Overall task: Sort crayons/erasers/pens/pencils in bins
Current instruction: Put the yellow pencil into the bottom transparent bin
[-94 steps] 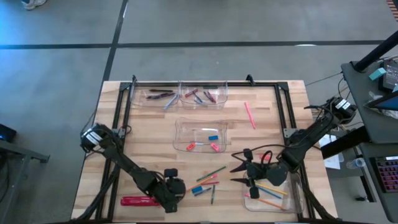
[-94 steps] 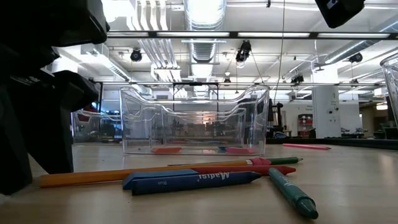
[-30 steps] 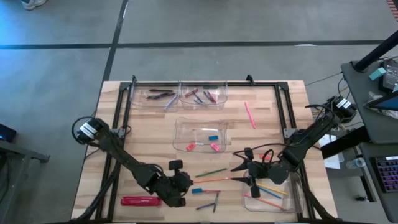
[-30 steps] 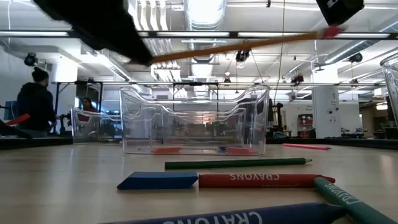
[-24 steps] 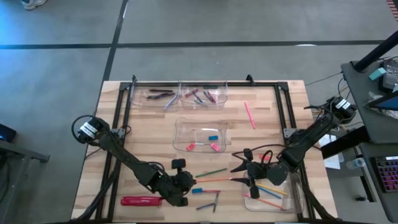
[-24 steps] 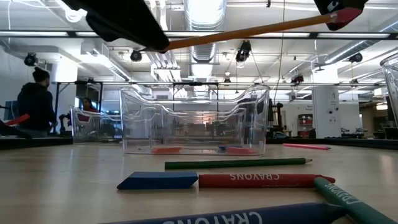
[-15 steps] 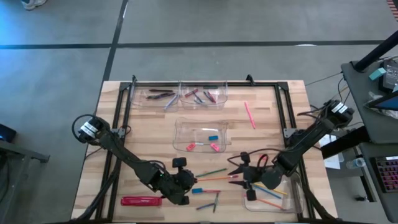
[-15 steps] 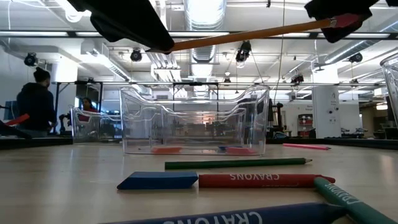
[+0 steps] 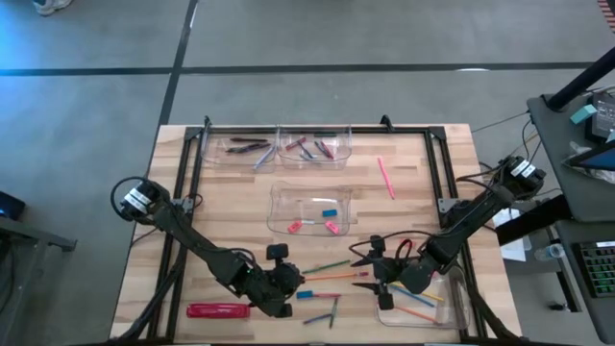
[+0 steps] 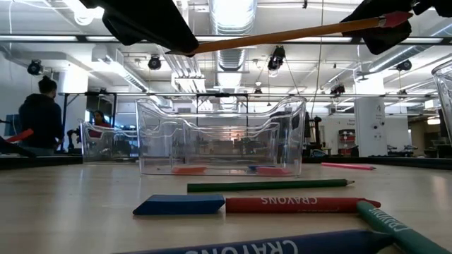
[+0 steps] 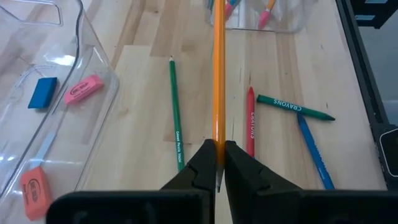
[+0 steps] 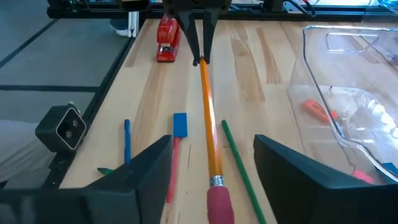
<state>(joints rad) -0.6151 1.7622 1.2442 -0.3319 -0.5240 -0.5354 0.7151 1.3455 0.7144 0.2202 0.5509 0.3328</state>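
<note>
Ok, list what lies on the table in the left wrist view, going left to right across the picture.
Blue eraser → pink eraser → green pencil → orange pencil held in the left hand → red crayon → green crayon.

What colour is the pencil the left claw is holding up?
Orange, with a pink eraser end; the pencil shows best in the right wrist view.

Orange pencil spans gap between tools; crayons below; bare table beyond pink pencil.
</note>
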